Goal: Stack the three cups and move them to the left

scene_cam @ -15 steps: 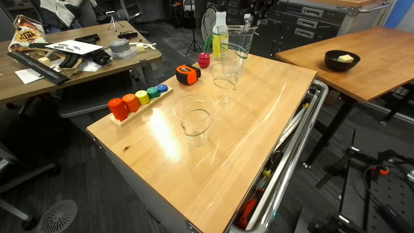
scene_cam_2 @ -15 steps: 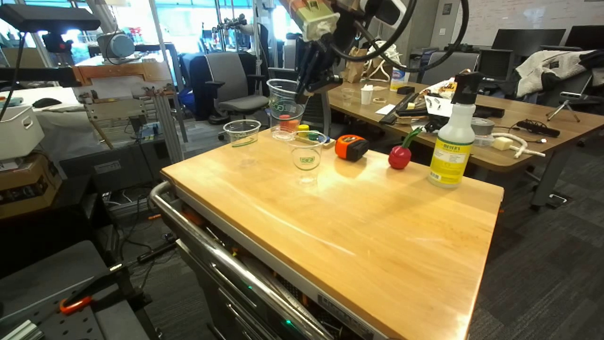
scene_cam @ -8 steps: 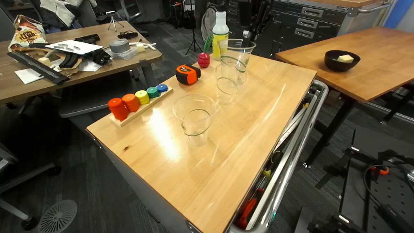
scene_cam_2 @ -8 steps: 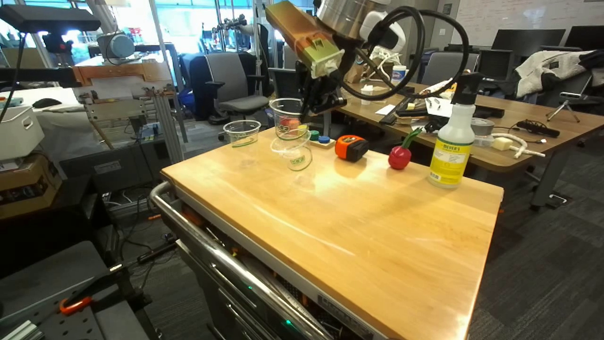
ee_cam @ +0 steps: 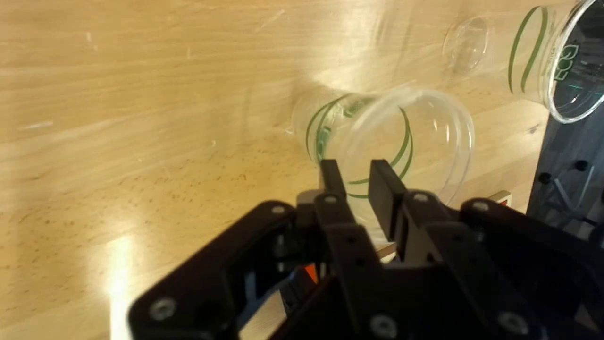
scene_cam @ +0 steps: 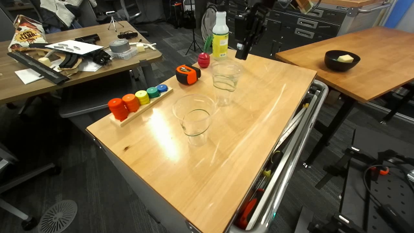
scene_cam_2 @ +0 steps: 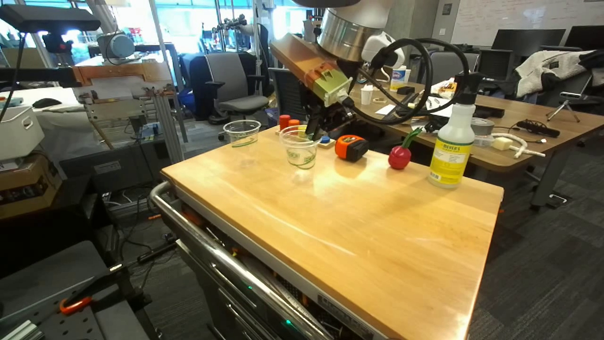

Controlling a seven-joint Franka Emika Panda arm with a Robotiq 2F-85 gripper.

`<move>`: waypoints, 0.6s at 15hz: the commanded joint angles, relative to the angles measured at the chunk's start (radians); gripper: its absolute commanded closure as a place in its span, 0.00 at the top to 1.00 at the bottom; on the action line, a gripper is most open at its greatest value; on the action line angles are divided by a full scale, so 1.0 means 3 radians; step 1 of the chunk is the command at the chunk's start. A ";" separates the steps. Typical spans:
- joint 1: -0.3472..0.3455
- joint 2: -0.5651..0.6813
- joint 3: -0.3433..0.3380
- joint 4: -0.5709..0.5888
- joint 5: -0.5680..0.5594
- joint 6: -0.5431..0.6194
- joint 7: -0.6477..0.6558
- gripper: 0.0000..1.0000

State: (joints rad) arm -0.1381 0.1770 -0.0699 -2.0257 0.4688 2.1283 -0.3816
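Note:
Two clear cups stand nested upright, one inside the other, on the table point(scene_cam: 258, 97). The nested pair point(scene_cam: 224, 84) also shows in an exterior view point(scene_cam_2: 301, 156) and in the wrist view point(ee_cam: 396, 137), where doubled rims and green bands show. The third clear cup point(scene_cam: 195, 121) stands upright and apart from the pair; it also shows in an exterior view point(scene_cam_2: 242, 134) and the wrist view point(ee_cam: 528, 52). My gripper point(ee_cam: 353, 167) is partly open, with nothing seen held between its fingers. Its fingertips point(scene_cam: 242, 55) are beside the pair's rim; whether they touch it I cannot tell.
A wooden rack with coloured discs point(scene_cam: 142, 98), an orange-black tape measure point(scene_cam: 188, 74), a red toy vegetable point(scene_cam: 203, 60) and a spray bottle with yellow label point(scene_cam: 220, 40) stand along one table edge. An open drawer with a metal handle point(scene_cam: 300, 139) runs along the opposite side.
The held cup has gone down into the cup standing below it, and that lower cup, tilted half a second ago, is upright. My gripper has let go.

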 commanded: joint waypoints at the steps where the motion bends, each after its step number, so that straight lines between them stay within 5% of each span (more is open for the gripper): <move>1: 0.0020 -0.0070 0.0062 -0.0004 -0.0051 0.0159 -0.0084 0.54; 6: 0.0071 -0.0148 0.0098 -0.0027 -0.0271 0.0250 -0.0028 0.93; 9: 0.0099 -0.0164 0.0092 -0.0092 -0.0466 0.0304 0.0008 1.00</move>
State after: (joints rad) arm -0.1194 0.1544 -0.0440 -2.0239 0.3825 2.1854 -0.3955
